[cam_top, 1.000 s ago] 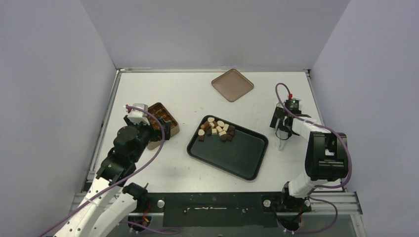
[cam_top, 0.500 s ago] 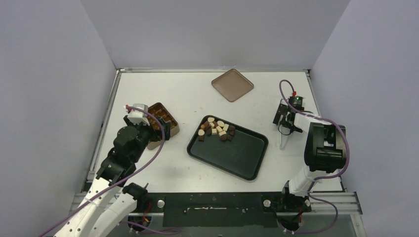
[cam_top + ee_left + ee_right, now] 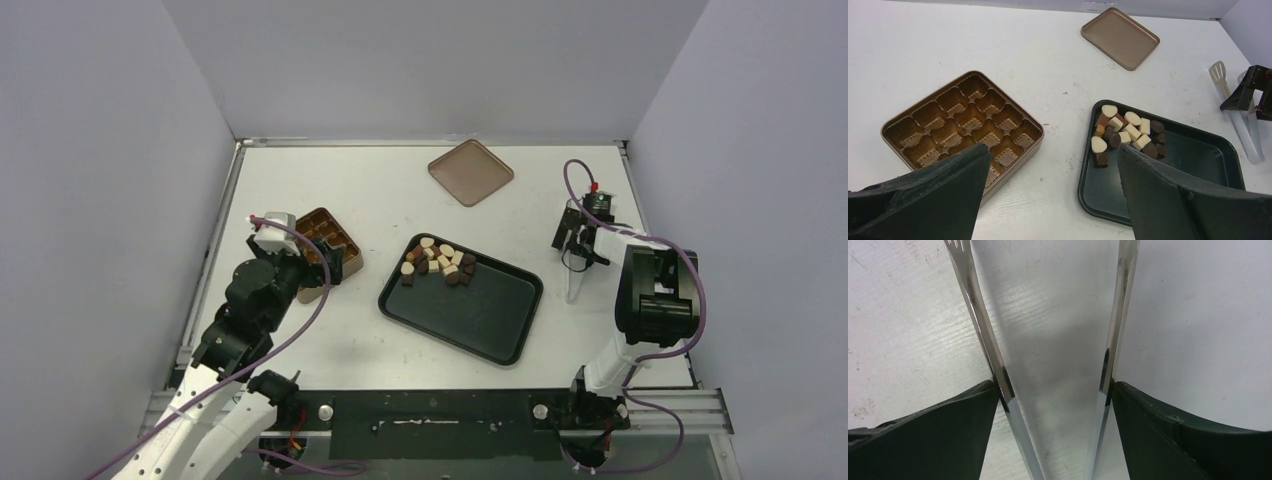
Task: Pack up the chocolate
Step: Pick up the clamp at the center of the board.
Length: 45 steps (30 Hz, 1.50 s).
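Note:
The chocolate [image 3: 440,262] is a heap of dark brown and cream-white pieces [image 3: 1125,132] in the far left corner of a black tray [image 3: 490,320]. A gold-brown tin [image 3: 963,117] with empty moulded cells stands left of the tray. My left gripper [image 3: 1053,155] hangs open near the tin, holding nothing. My right gripper [image 3: 1053,390] is down at the table on the right, its two fingers pressed against the outer sides of a pair of metal tongs [image 3: 983,340]. The tongs [image 3: 574,288] lie on the table.
A flat brown lid [image 3: 470,172] lies at the back of the table, its rim up. In the top view my left gripper [image 3: 318,262] covers the tin's near corner. White walls close the table on three sides.
My right gripper has shifted a little toward the back right and settled over the tongs. My left arm has drifted slightly toward the near left.

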Motion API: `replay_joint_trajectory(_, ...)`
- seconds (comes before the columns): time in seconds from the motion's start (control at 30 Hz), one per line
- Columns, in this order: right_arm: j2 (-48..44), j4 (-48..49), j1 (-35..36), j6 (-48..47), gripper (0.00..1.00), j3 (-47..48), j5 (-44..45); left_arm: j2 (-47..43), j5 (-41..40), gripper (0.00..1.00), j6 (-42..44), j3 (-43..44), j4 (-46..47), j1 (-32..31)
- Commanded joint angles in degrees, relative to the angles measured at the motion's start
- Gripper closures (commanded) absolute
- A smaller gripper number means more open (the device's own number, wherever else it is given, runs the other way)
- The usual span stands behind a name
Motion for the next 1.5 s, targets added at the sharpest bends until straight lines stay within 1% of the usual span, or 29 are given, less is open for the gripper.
replay_joint_trajectory(0.0, 0.61, 0.26, -0.09, -0.13, 0.17, 0.05, 0.05, -0.82, -0.27, 0.04, 0.79, 0.10, 2.38, -0.22)
replay_joint_trajectory(0.3, -1.22, -0.02, -0.01, 0.24, 0.32, -0.99, 0.24, -1.35, -0.56, 0.04, 0.96, 0.06, 2.17, -0.61)
replay_joint_trajectory(0.43, -3.69, -2.32, 0.36, 0.47, 0.38, -0.33, 0.93, -1.54, -0.85, 0.04, 1.00, 0.10, 2.11, -0.75)
replay_joint_trajectory(0.53, -6.25, -4.82, 1.69, 0.79, 0.41, 1.06, 1.93, -1.64, -0.85, 0.04, 1.05, 0.04, 2.05, -0.75)
replay_joint_trajectory(0.7, -8.55, -10.18, 6.94, 1.55, 0.42, 4.30, 4.93, -1.80, -0.92, 0.04, 1.04, 0.00, 1.82, -0.75)
replay_joint_trajectory(0.8, -9.59, -12.77, 10.22, 2.01, 0.42, 6.01, 5.25, -1.73, -1.02, 0.04, 1.05, -0.03, 1.93, -0.84)
replay_joint_trajectory(0.93, -11.43, -16.17, 12.77, 1.73, 0.43, 8.26, 3.87, -1.56, -1.03, 0.04, 1.13, 0.00, 1.93, -0.84)
replay_joint_trajectory(1.03, -13.50, -18.62, 14.30, -0.16, 0.43, 9.75, -0.09, -1.46, -1.16, 0.04, 1.22, -0.02, 1.96, -0.81)
replay_joint_trajectory(1.13, -16.45, -20.44, 18.19, -3.12, 0.43, 10.57, -4.00, -1.55, -1.40, 0.04, 1.07, -0.05, 2.07, -0.81)
replay_joint_trajectory(1.23, -19.72, -20.61, 24.79, -3.69, 0.44, 10.40, -5.90, -1.26, -2.37, 0.04, -0.78, 0.12, 1.92, -0.84)
replay_joint_trajectory(1.33, -22.29, -18.87, 32.04, -3.10, 0.44, 10.03, -5.19, 0.34, -2.01, 0.07, -2.80, 1.37, 1.06, -0.75)
replay_joint_trajectory(1.47, -23.73, -16.41, 40.96, -1.79, 0.44, 10.81, -5.16, 4.20, 0.49, 0.10, -6.17, 4.14, -0.09, -0.64)
